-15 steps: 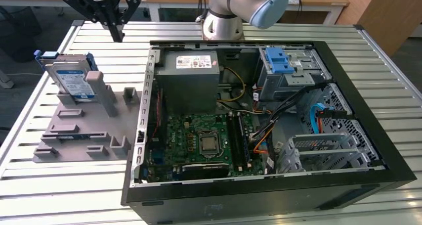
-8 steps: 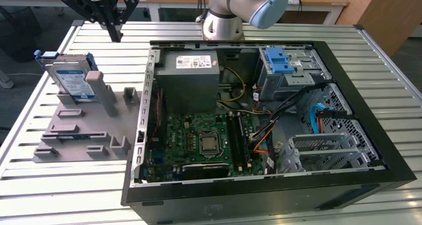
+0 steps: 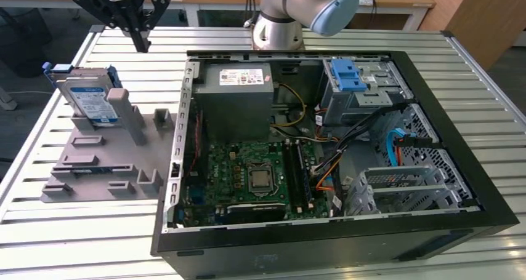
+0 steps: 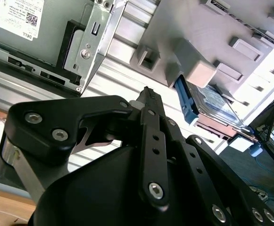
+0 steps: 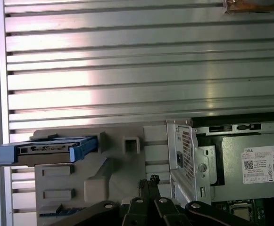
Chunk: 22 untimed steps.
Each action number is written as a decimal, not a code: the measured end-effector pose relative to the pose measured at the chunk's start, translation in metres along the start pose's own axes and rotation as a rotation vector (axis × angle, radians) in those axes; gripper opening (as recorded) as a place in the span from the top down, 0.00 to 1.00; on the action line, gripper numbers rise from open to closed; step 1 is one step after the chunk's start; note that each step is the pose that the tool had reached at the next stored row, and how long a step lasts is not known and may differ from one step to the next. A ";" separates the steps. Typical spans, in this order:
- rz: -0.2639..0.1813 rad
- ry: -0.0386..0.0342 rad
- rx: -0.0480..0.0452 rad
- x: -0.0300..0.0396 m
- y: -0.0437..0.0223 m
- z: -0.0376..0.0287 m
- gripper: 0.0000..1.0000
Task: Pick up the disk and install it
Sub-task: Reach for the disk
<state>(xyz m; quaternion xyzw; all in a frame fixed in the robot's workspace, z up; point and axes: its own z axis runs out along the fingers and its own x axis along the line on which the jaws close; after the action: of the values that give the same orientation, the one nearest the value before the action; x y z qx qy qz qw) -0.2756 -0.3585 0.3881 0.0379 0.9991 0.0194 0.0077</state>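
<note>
Fingers (image 4: pixel 152 122) of your gripper (image 3: pixel 143 45) are pressed together, tip to tip, with nothing between them; they hang in the air above the slatted metal table (image 3: pixel 58 243) and touch nothing. The disk (image 3: pixel 89 98) is below the fingertips and off to the side away from the computer case (image 3: pixel 460 188), well apart from them. It stands on edge in the grey fixture plate (image 3: pixel 98 169), label side out, its blue rails showing at the edges. In both wrist views you meet it edge-on (image 5: pixel 47 149) – a thin silver slab with a blue rail end (image 4: pixel 186 101) pointing toward the fingers. Mind what crowds it: a grey upright post (image 3: pixel 117 103) of the fixture stands against the disk's face on the side nearer the case, and in the second wrist view that block (image 4: pixel 200 70) sits between the fingertips and the drive. On the other side of the fingers is the open case, with the grey power supply box (image 3: pixel 238 95) nearest them, the motherboard (image 3: pixel 255 175) further on, and a blue latch (image 3: pixel 349 77) on the drive cage – beyond the box.
</note>
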 end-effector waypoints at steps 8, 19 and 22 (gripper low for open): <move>0.000 0.0001 0.0000 0.0038 -0.0002 -0.0001 0.89; 0.000 0.0000 0.0000 0.0088 -0.0005 -0.0001 0.89; 0.000 0.0000 0.0000 0.0101 -0.0005 -0.0001 0.89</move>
<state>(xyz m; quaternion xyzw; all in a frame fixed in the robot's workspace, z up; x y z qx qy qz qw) -0.2858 -0.3583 0.3880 0.0379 0.9991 0.0194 0.0077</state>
